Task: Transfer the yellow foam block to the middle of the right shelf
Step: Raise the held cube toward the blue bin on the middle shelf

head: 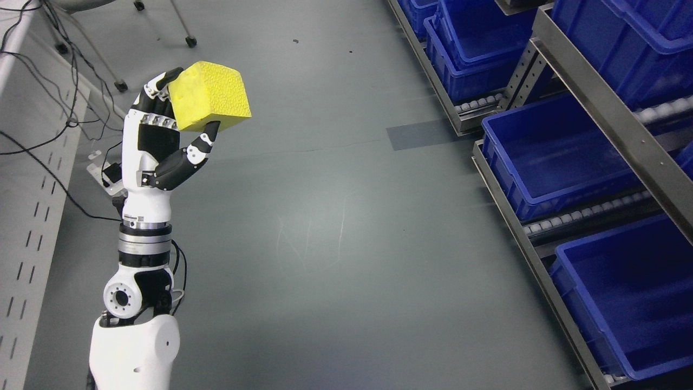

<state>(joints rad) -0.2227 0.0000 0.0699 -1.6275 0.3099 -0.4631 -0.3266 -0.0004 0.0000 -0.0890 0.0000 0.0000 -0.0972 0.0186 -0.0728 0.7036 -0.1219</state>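
Note:
A yellow foam block (212, 95), cube shaped, is held up in the air at the upper left. My left hand (187, 111) is shut on it, fingers behind its left side and the thumb (201, 146) under its lower edge. The left arm rises from the bottom left corner. On the right stands a metal shelf (595, 103) with sloping roller levels carrying blue bins; the middle level's blue bin (557, 157) looks empty. The block is far to the left of the shelf, across open floor. The right arm does not show.
A grey perforated rack (32, 216) with black cables (65, 108) runs along the left edge. Chair legs on castors (189, 40) stand at the top left. More blue bins (628, 292) sit on the shelf below and above. Grey floor (346, 227) lies between.

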